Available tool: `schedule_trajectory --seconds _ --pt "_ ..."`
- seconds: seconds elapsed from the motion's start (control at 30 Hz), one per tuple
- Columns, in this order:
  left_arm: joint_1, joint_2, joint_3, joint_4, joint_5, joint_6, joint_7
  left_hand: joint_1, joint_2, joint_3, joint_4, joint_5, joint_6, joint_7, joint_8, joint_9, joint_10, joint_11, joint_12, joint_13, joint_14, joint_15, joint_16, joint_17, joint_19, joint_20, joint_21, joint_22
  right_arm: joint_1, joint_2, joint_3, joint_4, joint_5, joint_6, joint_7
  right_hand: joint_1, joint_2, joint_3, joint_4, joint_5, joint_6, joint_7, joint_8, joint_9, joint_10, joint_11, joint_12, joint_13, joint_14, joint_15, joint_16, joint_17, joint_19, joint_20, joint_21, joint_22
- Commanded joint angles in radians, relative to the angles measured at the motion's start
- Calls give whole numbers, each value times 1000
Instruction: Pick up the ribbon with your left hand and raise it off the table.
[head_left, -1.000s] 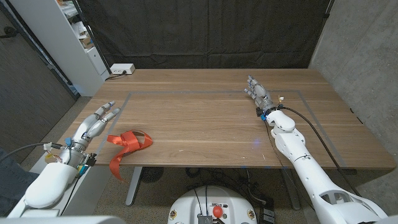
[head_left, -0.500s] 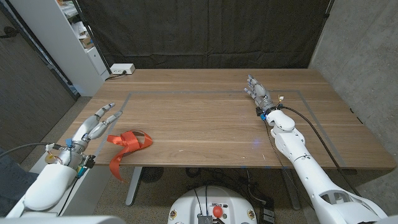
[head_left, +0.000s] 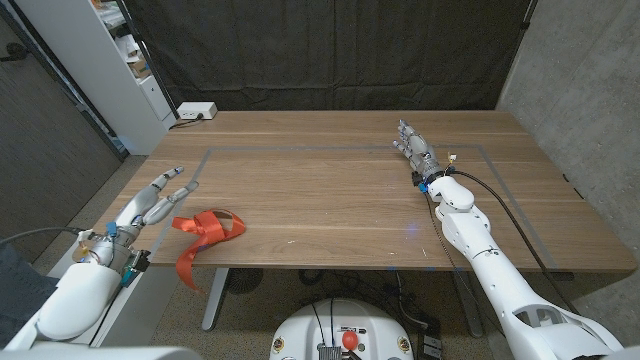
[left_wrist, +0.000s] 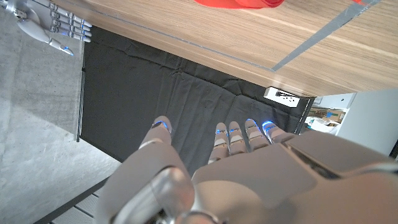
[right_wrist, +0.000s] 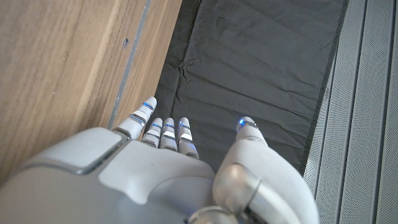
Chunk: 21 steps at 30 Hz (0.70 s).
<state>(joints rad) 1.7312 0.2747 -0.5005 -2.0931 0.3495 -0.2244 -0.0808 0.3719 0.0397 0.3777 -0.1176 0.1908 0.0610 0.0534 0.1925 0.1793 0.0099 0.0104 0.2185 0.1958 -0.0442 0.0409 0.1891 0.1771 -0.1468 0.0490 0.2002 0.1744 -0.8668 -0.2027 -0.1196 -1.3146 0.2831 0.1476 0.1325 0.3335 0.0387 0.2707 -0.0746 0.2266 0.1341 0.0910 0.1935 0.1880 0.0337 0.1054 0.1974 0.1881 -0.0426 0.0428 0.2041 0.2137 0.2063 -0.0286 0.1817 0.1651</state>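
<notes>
A red ribbon (head_left: 207, 232) lies looped near the table's front left edge, with one tail hanging over the edge; part of the ribbon (left_wrist: 242, 4) shows in the left wrist view. My left hand (head_left: 153, 203) hovers at the table's left edge, just left of the ribbon, fingers stretched and apart, holding nothing. My right hand (head_left: 416, 150) is over the far right part of the table, fingers extended, nothing in it; the same right hand (left_wrist: 46, 28) appears in the left wrist view.
Grey tape (head_left: 340, 149) marks a rectangle on the wooden table (head_left: 330, 200). A white power strip (head_left: 195, 111) sits at the far left corner, next to a white shelf (head_left: 120, 60). A black curtain (head_left: 330, 50) hangs behind.
My left hand has turned slightly in place. The ribbon and the right hand have not moved.
</notes>
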Motion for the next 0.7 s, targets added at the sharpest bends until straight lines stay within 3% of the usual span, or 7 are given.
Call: schedule_trajectory --seconds 0.03,0.3,0.47,0.7 --pt "21 11 -1 -53 68 38 4 19 2 5 -11 8 -1 -4 5 2 3 -2 -1 2 5 1 1 2 -4 7 -4 3 0 -1 2 1 0 1 -2 0 4 1 -3 8 8 1 4 3 11 3 5 6 4 1 4 4 4 1 10 5" --pt "38 20 7 -93 144 79 5 40 3 12 -26 10 -9 -4 3 3 -1 -1 -2 2 5 2 1 2 -3 17 -4 3 2 -1 5 2 1 2 -2 -2 5 1 -3 8 9 2 4 3 9 1 4 6 4 1 4 4 3 1 10 5" --pt "49 24 11 -118 185 102 6 70 2 22 -43 13 -15 -6 3 3 -2 -3 -2 3 7 4 1 3 4 44 -3 3 5 0 5 7 3 3 1 -2 5 0 -4 8 9 2 4 3 10 3 4 6 5 3 4 4 3 0 10 5" --pt "67 34 23 -150 257 128 9 101 -2 32 -56 16 -27 -6 2 4 -1 -3 -1 5 17 13 4 3 15 44 0 3 7 -3 3 1 1 -4 2 -2 5 0 -4 8 10 2 4 3 10 3 4 6 5 2 4 4 3 1 9 5"
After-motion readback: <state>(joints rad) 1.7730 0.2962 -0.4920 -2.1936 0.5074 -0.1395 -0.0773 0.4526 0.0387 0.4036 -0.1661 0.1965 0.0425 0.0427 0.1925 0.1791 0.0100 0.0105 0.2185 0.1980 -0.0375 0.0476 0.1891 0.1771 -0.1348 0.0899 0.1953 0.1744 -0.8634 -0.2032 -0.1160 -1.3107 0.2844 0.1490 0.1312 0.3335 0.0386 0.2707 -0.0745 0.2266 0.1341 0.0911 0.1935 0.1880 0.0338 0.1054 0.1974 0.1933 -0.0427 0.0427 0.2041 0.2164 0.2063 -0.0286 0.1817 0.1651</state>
